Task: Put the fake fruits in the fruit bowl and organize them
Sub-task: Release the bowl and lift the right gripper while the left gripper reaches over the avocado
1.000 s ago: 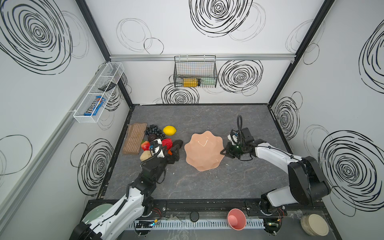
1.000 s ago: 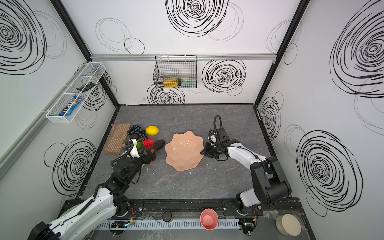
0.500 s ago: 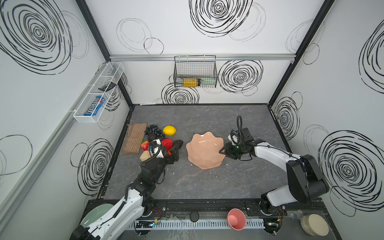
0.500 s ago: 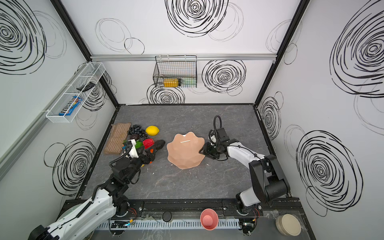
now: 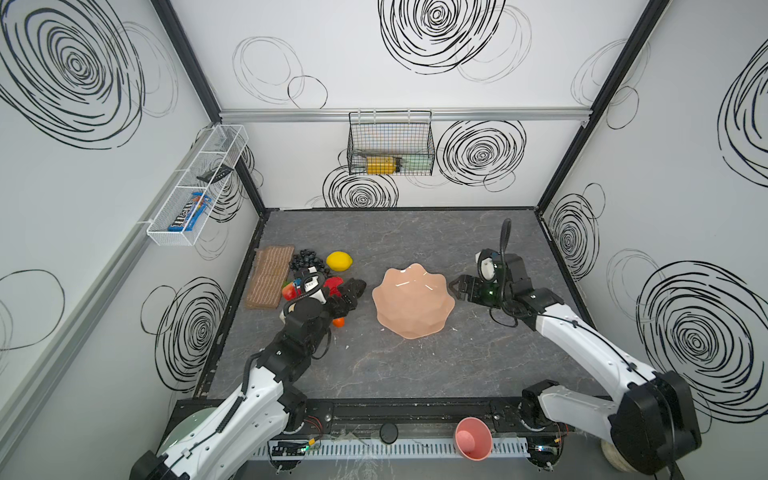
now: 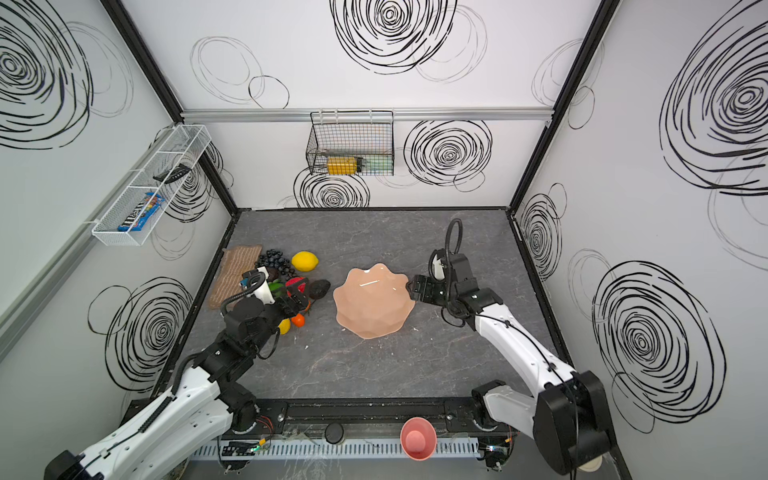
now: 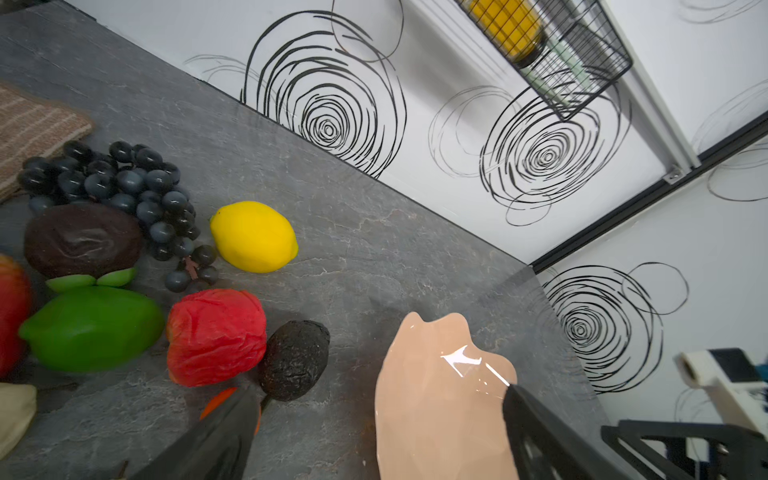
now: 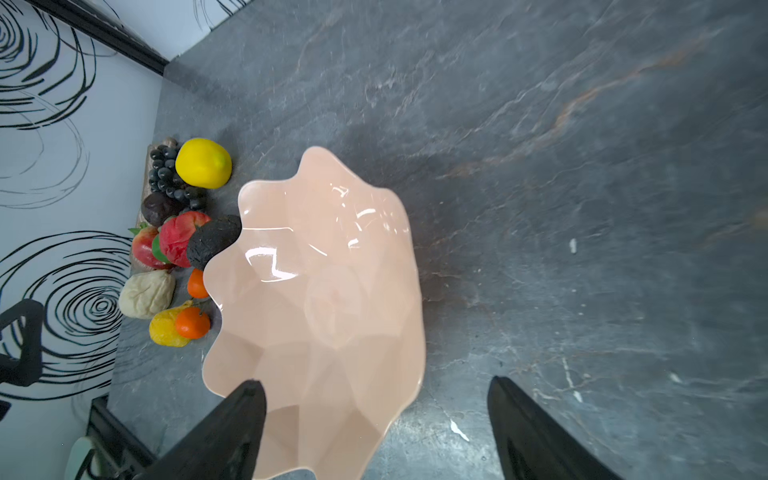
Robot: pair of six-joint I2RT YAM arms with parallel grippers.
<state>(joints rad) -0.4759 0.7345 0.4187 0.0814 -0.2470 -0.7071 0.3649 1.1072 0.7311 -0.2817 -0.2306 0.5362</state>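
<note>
Peach-pink bowl (image 5: pixel 411 301) sits empty mid-table (image 5: pixel 415 374) with all the fruits (image 7: pixel 216 336) heaped just beside it, none placed yet; left gripper (image 5: pixel 352 294) hangs spread and empty over the heap, and right gripper (image 5: pixel 456 289) is spread wide at the bowl's right rim, gripping nothing.

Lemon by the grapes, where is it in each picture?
Top view: lemon left of the bowl, right of the grapes.
Top view: same place, left of the bowl.
Left wrist: beside the grapes, apart from the bowl.
Right wrist: past the bowl's rim, beside the grapes.
Shared landmark: the grapes next to it.
</note>
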